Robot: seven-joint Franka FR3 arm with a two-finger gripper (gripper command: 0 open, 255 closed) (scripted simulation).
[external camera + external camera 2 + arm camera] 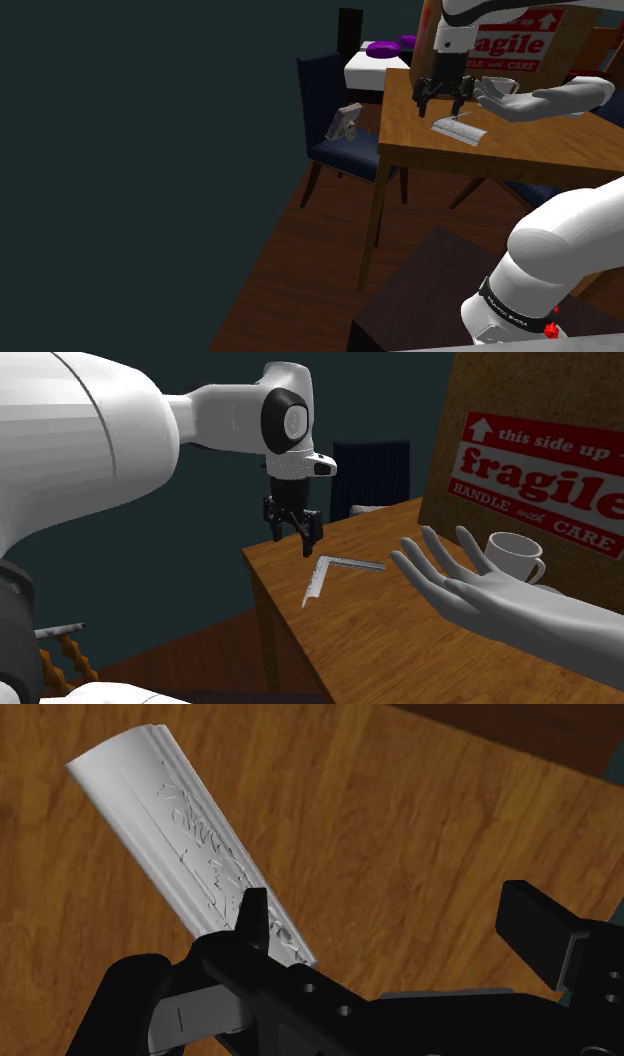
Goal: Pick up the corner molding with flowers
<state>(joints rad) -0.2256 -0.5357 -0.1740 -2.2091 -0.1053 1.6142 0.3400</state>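
The corner molding [459,129] is a pale grey L-shaped strip lying flat on the wooden table [530,160]. In the second exterior view the molding [328,574] lies just below and beside my gripper [296,542]. My black gripper [443,105] hangs a little above the table, open, holding nothing. In the wrist view one arm of the molding [180,844] shows a raised flower and leaf relief. It runs away from the one fingertip [252,912], and no finger touches it. My gripper [395,924] stands wide open partly over the molding.
A large white hand figure [480,602] lies palm up on the table beside the molding, with a white cup [515,557] behind it. A cardboard box marked fragile [540,472] stands at the back. A blue chair [345,145] carrying a small grey object stands at the table's side.
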